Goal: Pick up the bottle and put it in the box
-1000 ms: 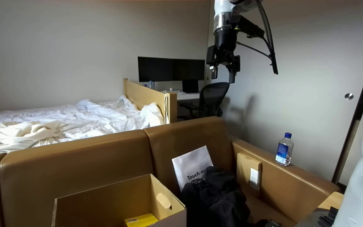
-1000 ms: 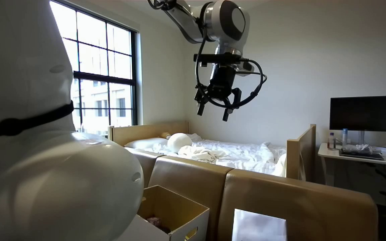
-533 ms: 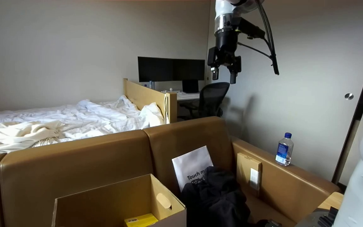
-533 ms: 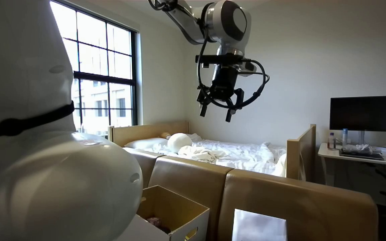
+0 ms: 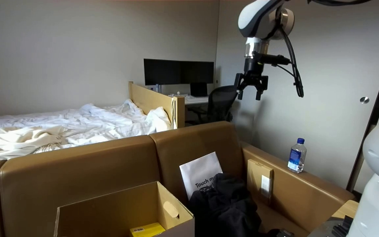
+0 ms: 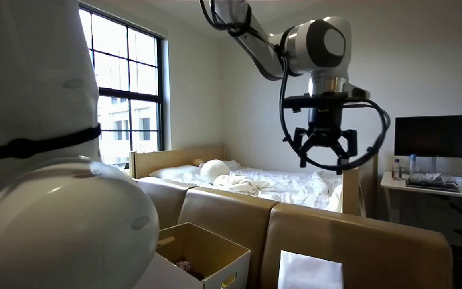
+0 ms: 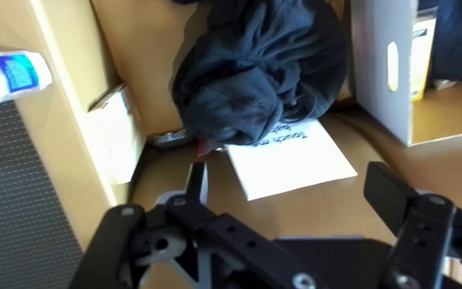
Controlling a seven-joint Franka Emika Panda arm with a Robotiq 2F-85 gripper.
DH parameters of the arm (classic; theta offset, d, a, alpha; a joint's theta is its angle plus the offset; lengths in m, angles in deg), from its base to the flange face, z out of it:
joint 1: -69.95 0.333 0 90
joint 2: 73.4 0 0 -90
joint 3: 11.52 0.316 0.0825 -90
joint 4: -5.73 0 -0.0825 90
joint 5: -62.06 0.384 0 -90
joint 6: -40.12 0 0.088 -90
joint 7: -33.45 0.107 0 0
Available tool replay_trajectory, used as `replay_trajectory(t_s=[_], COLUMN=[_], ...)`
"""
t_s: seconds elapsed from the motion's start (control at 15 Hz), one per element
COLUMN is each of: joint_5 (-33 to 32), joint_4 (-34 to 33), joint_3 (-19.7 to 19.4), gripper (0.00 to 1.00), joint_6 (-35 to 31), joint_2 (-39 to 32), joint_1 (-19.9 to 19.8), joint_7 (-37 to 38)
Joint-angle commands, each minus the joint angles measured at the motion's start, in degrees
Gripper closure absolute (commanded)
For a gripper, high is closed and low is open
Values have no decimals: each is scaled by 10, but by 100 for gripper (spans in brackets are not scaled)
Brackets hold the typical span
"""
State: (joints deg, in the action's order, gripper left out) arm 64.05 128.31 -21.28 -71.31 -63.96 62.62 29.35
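The bottle (image 5: 297, 156), clear with a blue label and blue cap, stands upright on the sofa's armrest in an exterior view. In the wrist view the bottle (image 7: 16, 76) shows at the left edge, partly cut off. The box (image 5: 110, 214), open and tan inside with a hand hole, sits on the sofa; it shows in both exterior views (image 6: 219, 249) and at the right of the wrist view (image 7: 379, 76). My gripper (image 5: 249, 95) hangs pointing down, high above the sofa and well apart from the bottle. In the wrist view its jaws (image 7: 289, 176) stand wide apart with nothing between them.
A black cloth (image 5: 225, 204) and a white printed sheet (image 5: 201, 174) lie on the sofa seat. A flat tan carton (image 5: 258, 179) leans against the armrest (image 5: 321, 184). The box holds a yellow package (image 5: 147, 229). The sofa back (image 6: 351, 237) stands before the bed.
My gripper has moved right and down in both exterior views, mostly in the last half second. The bottle and the box have not moved.
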Motion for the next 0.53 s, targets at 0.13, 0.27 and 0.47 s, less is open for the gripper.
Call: replay_trajectory(t_s=[0.13,0.27,0.47], joint_5=[-74,-55,-58], joint_4=[38,30,30], joint_3=[-27,-30,-30], gripper=[0,0,0], joint_6=[-147,-128,-134], joint_2=[-47,-47,-54], joint_1=[-53,-50,-52], joint_7=[102,65,79])
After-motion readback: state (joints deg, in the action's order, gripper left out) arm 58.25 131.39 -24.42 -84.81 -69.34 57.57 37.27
